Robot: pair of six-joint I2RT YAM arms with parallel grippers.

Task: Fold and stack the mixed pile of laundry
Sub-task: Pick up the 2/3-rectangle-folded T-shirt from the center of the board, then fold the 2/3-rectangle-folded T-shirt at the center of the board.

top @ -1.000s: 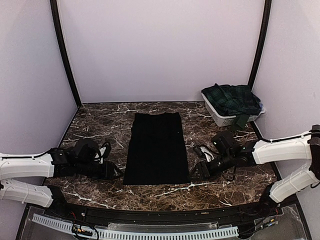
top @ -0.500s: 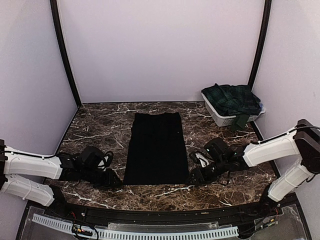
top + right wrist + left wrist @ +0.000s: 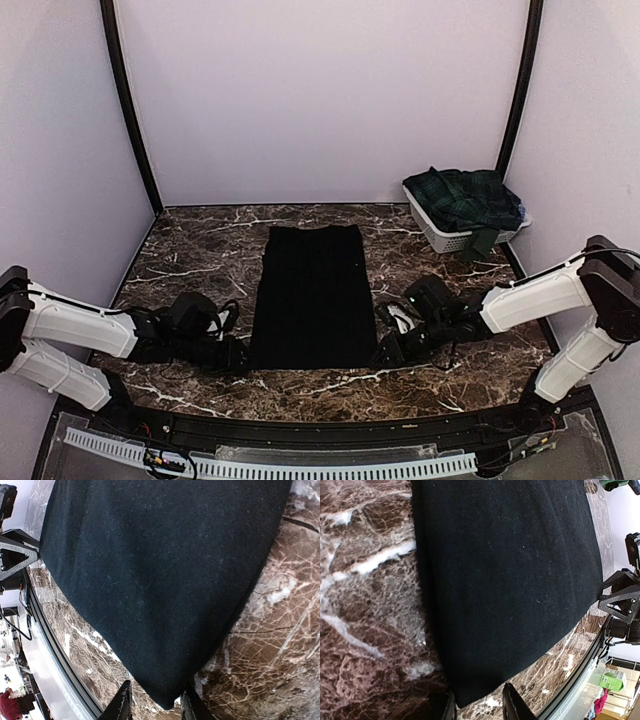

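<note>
Black cloth (image 3: 312,295): plain, matte, one long rectangular piece. It is spread flat on the marble table (image 3: 200,240), centred, long axis running from the near edge toward the back wall. The far end is slightly narrower than the near end. The surface is smooth with only faint lengthwise creases. Both near corners lie on the table.

Tartan skirt (image 3: 462,195): dark green and navy, crumpled, unfolded. It is heaped in the white basket (image 3: 437,235) at the far right corner, rising above the rim, with a dark green strip hanging over the front wall.
</note>
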